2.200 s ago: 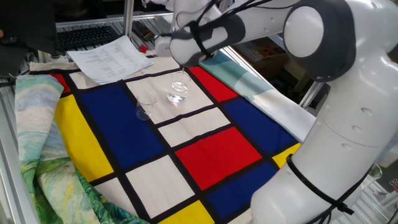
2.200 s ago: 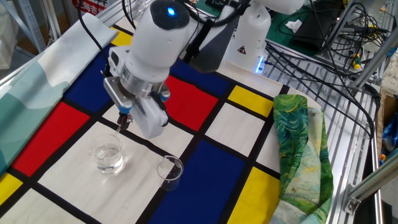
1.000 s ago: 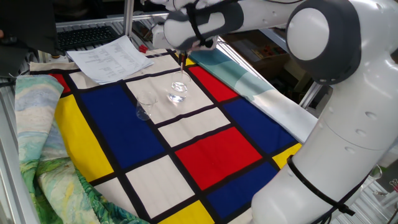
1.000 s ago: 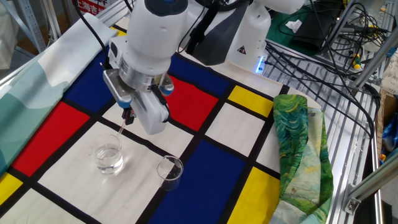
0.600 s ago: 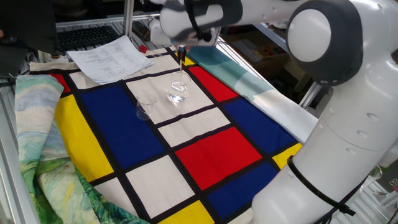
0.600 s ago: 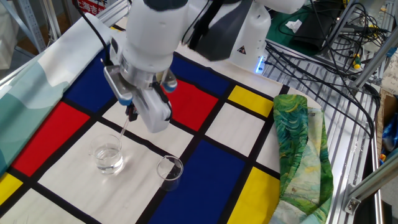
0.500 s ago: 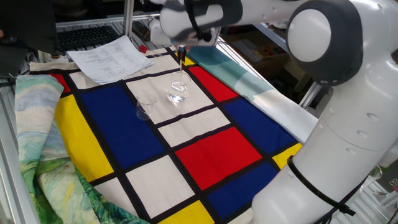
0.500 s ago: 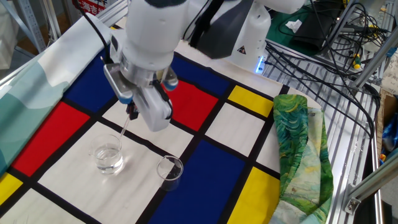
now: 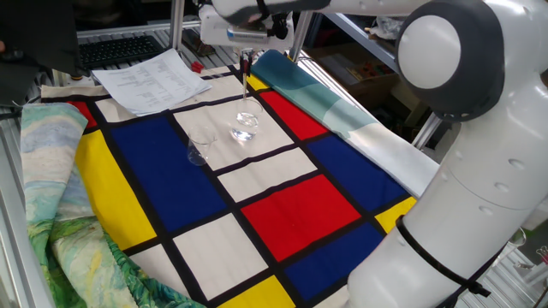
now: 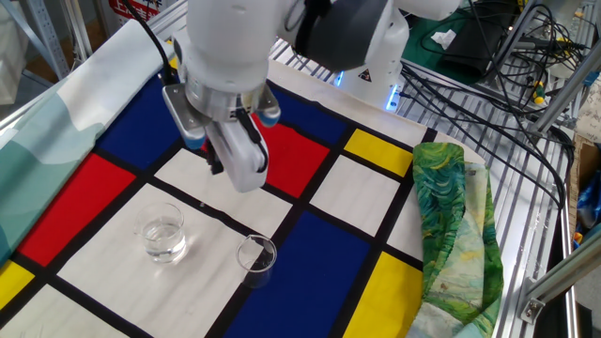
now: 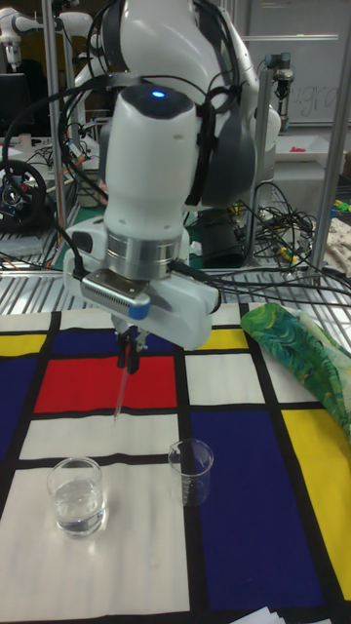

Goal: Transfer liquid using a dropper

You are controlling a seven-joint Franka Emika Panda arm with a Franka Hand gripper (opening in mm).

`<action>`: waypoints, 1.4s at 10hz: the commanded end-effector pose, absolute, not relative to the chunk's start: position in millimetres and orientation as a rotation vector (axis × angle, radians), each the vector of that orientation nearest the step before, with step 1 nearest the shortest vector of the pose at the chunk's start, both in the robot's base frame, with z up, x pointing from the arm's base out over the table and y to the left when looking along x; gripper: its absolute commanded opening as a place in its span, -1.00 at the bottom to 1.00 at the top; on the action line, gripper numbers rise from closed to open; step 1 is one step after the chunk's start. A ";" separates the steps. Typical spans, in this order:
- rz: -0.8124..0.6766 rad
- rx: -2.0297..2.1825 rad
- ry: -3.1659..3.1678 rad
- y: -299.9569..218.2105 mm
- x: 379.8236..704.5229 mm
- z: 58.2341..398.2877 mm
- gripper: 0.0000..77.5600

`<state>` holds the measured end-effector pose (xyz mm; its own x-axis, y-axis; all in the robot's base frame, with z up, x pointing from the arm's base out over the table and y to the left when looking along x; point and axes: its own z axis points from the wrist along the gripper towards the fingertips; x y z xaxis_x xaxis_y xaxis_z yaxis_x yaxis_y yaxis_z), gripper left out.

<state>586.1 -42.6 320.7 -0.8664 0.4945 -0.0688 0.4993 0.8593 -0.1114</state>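
Observation:
My gripper (image 11: 127, 353) is shut on the dark bulb end of the dropper (image 11: 121, 388), whose clear tube hangs straight down. The dropper (image 9: 245, 81) hangs above the small glass holding the liquid (image 9: 244, 128), its tip clear of the rim. That glass (image 11: 78, 495) shows glints of liquid (image 11: 78, 512) at its bottom. A second small glass (image 11: 190, 471) stands beside it and looks empty. In the other fixed view the gripper (image 10: 216, 161) hides most of the dropper, with both glasses (image 10: 161, 235) (image 10: 255, 258) below it.
Everything stands on a checked cloth of red, blue, yellow and white (image 9: 291, 205). Printed papers (image 9: 154, 77) lie at the back. A crumpled green cloth (image 10: 451, 216) lies at the table's side, and cables (image 10: 498, 56) run behind the robot's base.
The gripper has risen with the dropper. The tube's tip, which was down in the liquid-holding glass, now hangs above it. Both glasses stayed put.

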 end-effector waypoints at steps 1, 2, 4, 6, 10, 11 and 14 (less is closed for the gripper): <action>-0.113 0.869 3.015 -33.3 582.9 326.4 -0.97; -0.073 0.891 3.017 -31.2 582.9 326.0 -0.97; -0.039 0.924 3.013 -24.1 582.3 323.2 -0.97; -0.014 0.966 3.006 -12.9 581.0 318.1 -0.97; 0.047 1.028 3.006 2.9 579.0 312.9 -0.97; 0.052 1.055 2.996 10.3 578.4 307.7 -0.97; 0.063 1.088 2.986 21.5 576.3 303.0 -0.97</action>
